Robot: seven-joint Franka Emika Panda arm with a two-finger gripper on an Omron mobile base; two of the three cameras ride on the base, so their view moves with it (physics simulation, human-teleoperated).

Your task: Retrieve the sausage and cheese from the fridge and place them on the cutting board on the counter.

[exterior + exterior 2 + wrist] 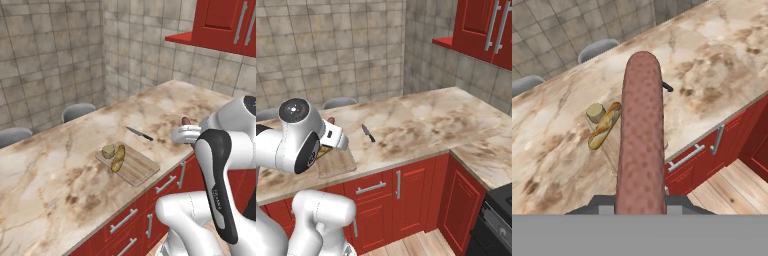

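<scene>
My gripper (188,131) is shut on the sausage (642,135), a dark red-brown cylinder that sticks out along the hand view; its tip (186,120) shows above the white hand. The hand hovers in front of the counter (60,170), short of the cutting board (135,169) and apart from it. On that board lies the olive-yellow cheese (108,151) beside a golden bread loaf (118,158). In the right base view the hand (333,134) hides part of the board (336,162). The fridge is out of view.
A black-handled knife (139,133) lies on the counter behind the board. Two grey chair backs (77,111) stand past the far edge. Red drawers (371,189) run below, red wall cabinets (220,25) hang at the upper right, and a stove (501,212) stands at the far right.
</scene>
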